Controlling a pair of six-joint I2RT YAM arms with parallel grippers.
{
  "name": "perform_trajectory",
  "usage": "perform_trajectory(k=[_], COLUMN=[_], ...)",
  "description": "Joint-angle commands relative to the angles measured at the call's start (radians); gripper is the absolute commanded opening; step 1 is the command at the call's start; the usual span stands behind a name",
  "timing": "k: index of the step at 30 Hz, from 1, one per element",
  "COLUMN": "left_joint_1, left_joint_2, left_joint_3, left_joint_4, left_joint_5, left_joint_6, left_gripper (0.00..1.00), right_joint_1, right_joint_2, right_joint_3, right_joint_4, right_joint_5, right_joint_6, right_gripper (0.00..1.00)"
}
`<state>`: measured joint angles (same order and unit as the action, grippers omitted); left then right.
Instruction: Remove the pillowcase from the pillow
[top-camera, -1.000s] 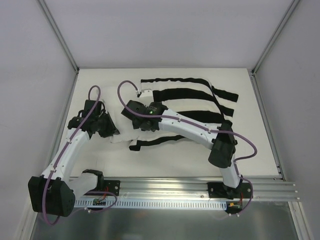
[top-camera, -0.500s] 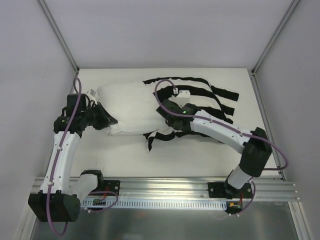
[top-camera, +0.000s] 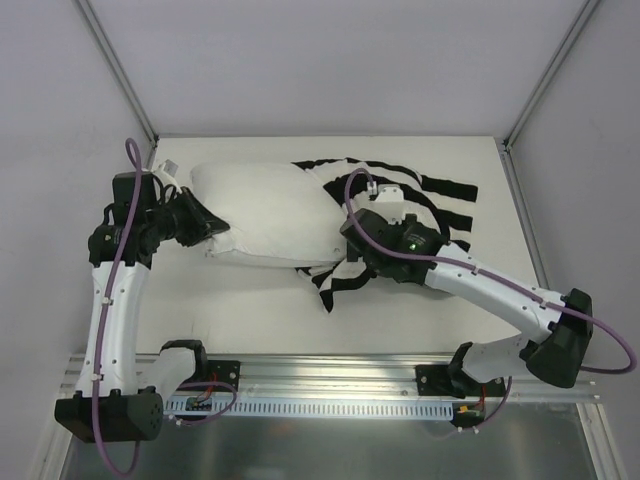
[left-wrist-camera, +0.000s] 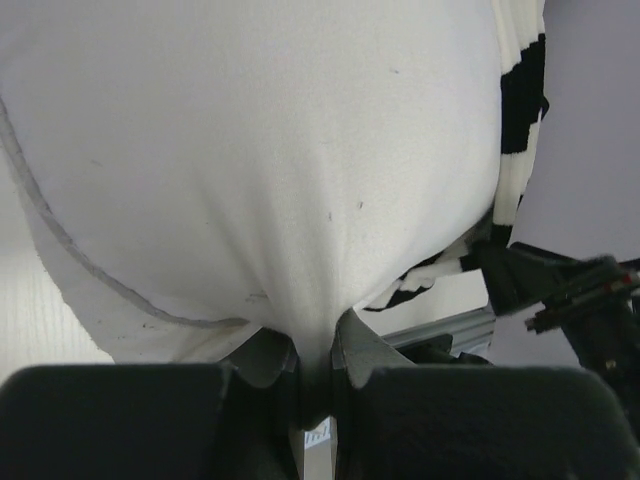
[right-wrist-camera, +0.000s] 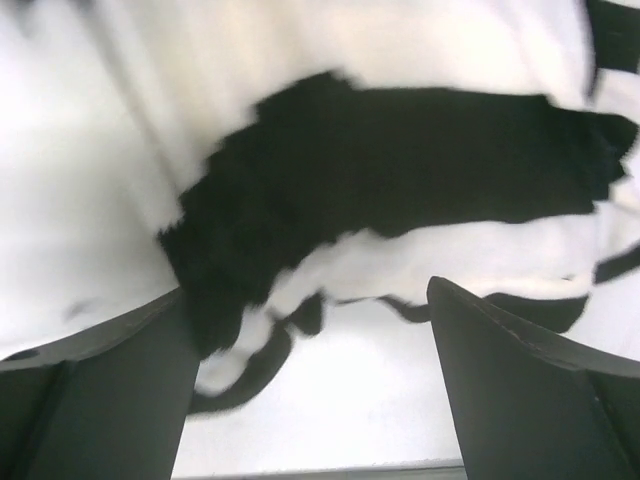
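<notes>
So the table (top-camera: 250, 310) now has more open room on the near side of both arms, between them and the front rail. The left arm has swung out close to the left wall post, so there's little room left on that side.

The pillow (top-camera: 265, 210) sticks out only a little further than it did half a second ago. Its plain white left half is bare now and stretches from the left gripper (left-wrist-camera: 315, 350) toward the right one. Only the end by the right gripper (right-wrist-camera: 315, 380) is still inside the cover.

The pillowcase (top-camera: 445, 200) has bunched up toward the right. Its stripes bunch around and beyond the right gripper, and a loose striped flap trails off on that gripper's near-left side, lying flat on the table.

The left gripper is pinched tight on the pillow's white fabric near a corner, and the cloth fans out straight ahead of it. It has lifted higher than before.

The right gripper has slid right. Its fingers (right-wrist-camera: 520, 390) stand wide apart with nothing between them, and black-and-white cloth lies just ahead.

There's a tiny white bit (left-wrist-camera: 317, 436) down between the left fingers, but we can't tell what it is or make out its marks.
</notes>
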<state>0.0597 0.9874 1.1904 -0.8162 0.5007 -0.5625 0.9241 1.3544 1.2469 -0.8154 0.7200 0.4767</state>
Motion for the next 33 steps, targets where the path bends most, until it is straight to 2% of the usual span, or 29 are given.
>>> perform_trajectory(k=[1, 3, 7, 11, 16, 19, 23, 28, 29, 30, 31, 32, 33], left_joint_1=[0.017, 0.019, 0.02, 0.052, 0.084, 0.136, 0.172, 0.172, 0.172, 0.172, 0.172, 0.172, 0.172], left_joint_2=[0.003, 0.011, 0.02, 0.031, 0.022, 0.017, 0.007, -0.035, -0.039, -0.041, -0.044, -0.043, -0.038], left_joint_3=[0.069, 0.077, 0.104, 0.121, 0.107, 0.12, 0.098, -0.018, -0.02, -0.011, 0.0, 0.03, 0.031], left_joint_4=[0.06, 0.061, 0.055, 0.035, 0.034, 0.014, 0.0, 0.0, -0.009, -0.012, -0.017, -0.029, -0.034], left_joint_5=[-0.007, -0.004, -0.017, -0.013, 0.013, 0.042, 0.062, 0.082, 0.099, 0.099, 0.092, 0.064, 0.049], left_joint_6=[-0.016, -0.019, -0.01, 0.006, 0.009, 0.027, 0.047, 0.061, 0.076, 0.082, 0.087, 0.093, 0.096], left_gripper=[0.0, 0.0, 0.0, 0.0, 0.0, 0.0, 0.0, 0.01, 0.41, 0.68, 0.88, 0.99, 0.99], right_joint_1=[0.097, 0.139, 0.171, 0.118, -0.1, -0.175, -0.18, -0.15, -0.14, -0.116, -0.104, -0.087, -0.071], right_joint_2=[-0.043, -0.025, 0.044, 0.045, -0.049, -0.16, -0.302, -0.34, -0.319, -0.301, -0.278, -0.218, -0.186], right_joint_3=[0.039, 0.028, 0.042, 0.008, -0.162, -0.253, -0.262, -0.176, -0.125, -0.092, -0.058, 0.022, 0.066], right_joint_4=[0.042, 0.085, 0.05, 0.002, -0.005, -0.007, 0.005, -0.001, 0.007, 0.009, 0.012, 0.012, 0.015], right_joint_5=[-0.007, -0.057, -0.082, -0.057, -0.074, -0.079, -0.106, -0.122, -0.122, -0.122, -0.119, -0.111, -0.106], right_joint_6=[-0.021, -0.007, 0.019, 0.013, 0.026, 0.019, -0.024, -0.059, -0.079, -0.093, -0.102, -0.131, -0.148], right_gripper=[0.93, 0.96, 0.96, 0.99, 0.98, 0.96, 0.95, 0.95, 0.95, 0.95, 0.96, 0.96, 0.97])
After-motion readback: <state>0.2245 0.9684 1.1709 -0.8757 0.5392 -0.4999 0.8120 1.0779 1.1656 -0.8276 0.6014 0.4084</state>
